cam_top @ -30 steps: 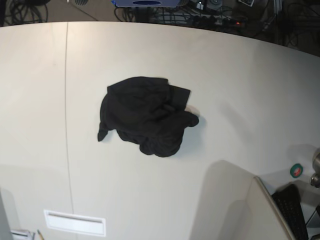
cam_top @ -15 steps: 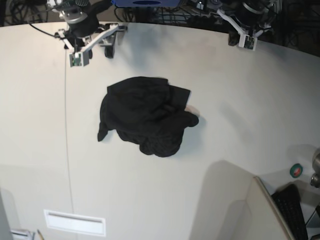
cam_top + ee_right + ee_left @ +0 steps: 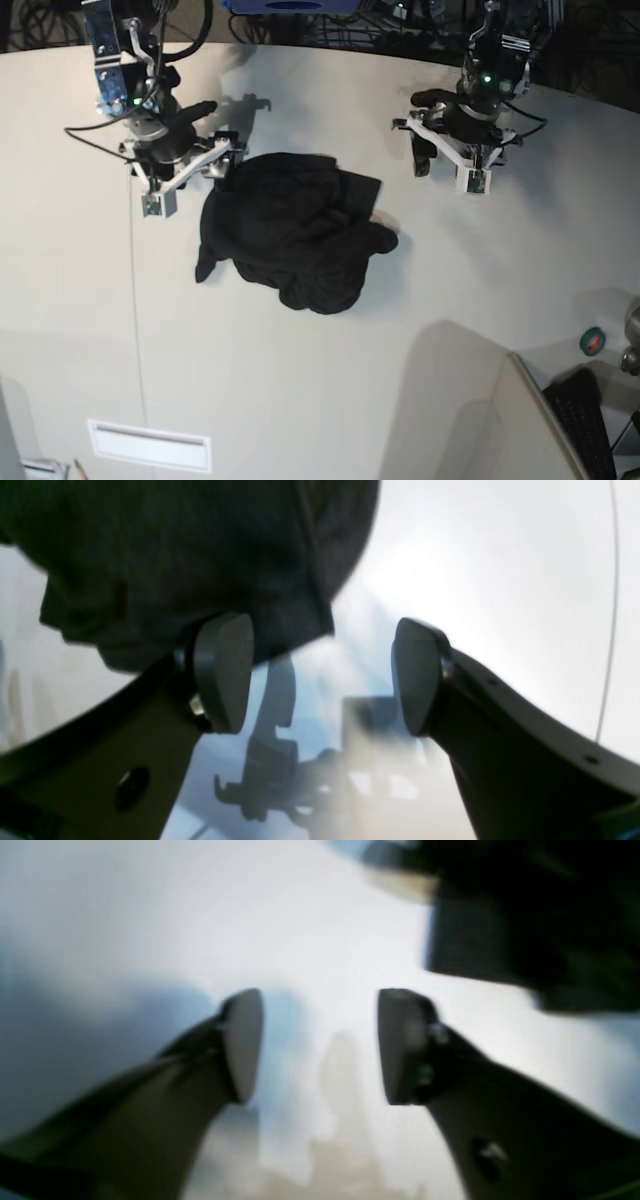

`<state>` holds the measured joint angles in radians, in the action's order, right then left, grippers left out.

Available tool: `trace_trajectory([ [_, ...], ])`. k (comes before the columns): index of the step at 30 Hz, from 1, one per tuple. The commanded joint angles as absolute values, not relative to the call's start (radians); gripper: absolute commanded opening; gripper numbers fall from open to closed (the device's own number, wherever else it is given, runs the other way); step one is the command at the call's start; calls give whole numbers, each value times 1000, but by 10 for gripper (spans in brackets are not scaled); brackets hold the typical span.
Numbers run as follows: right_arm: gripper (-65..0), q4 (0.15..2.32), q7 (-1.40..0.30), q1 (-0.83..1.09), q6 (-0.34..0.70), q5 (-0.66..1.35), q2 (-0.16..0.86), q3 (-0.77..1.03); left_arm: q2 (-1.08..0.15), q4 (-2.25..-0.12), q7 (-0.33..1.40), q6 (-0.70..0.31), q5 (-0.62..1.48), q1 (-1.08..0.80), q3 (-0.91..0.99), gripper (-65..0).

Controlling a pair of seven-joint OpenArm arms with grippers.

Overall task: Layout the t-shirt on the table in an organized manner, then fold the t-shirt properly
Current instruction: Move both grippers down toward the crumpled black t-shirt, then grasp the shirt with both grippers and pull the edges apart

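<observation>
The black t-shirt (image 3: 290, 230) lies crumpled in a heap near the middle of the off-white table (image 3: 450, 280); no print shows. My right gripper (image 3: 205, 165) hovers at the heap's upper-left edge. In the right wrist view, this gripper (image 3: 322, 670) is open and empty, with the t-shirt (image 3: 200, 545) just beyond its left finger. My left gripper (image 3: 432, 140) hangs over bare table, right of the heap's upper corner. The blurred left wrist view shows that gripper (image 3: 320, 1040) open and empty, with the t-shirt (image 3: 525, 915) dark at the upper right.
A thin seam line (image 3: 133, 300) runs down the table's left side. A white slotted plate (image 3: 150, 445) sits near the front edge. At the front right are a beige panel (image 3: 500, 420), a keyboard (image 3: 585, 420) and a green round item (image 3: 592, 341). Cables lie beyond the far edge.
Both arms have come in from the far edge and moved down towards the t-shirt, one on each side. Both grippers have opened. The t-shirt has not moved.
</observation>
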<state>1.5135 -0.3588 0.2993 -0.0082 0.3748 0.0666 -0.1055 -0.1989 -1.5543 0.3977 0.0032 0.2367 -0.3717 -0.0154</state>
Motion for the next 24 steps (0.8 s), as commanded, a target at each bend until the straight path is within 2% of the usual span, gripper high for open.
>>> trace_trajectory([
  [1, -246, 1508, -341, 277, -5, 377, 70, -117, -194, -1537, 384, 5, 236, -351, -12, -247],
  [6, -252, 1397, -341, 213, -4, 377, 82, -151, -176, -1477, 383, 4, 236, -308, -10, -247],
  [8, -273, 1382, -341, 211, -4, 377, 82, -159, -176, -1477, 381, 4, 236, -311, 1, -247],
  [10, -371, 1379, -341, 211, -4, 377, 82, -171, -179, -1474, 380, 4, 236, -311, 4, -247],
  [13, -650, 1386, -341, 219, -4, 377, 82, -171, -197, -1468, 378, -35, 236, -312, 58, -247],
  [19, -650, 1570, -341, 326, -4, 378, 91, -162, -183, -1408, 378, -282, 236, -303, 340, -248],
  [24, -650, 1802, -344, 421, -5, 378, 130, -160, -180, -1362, 378, -386, 236, -302, 501, -248],
])
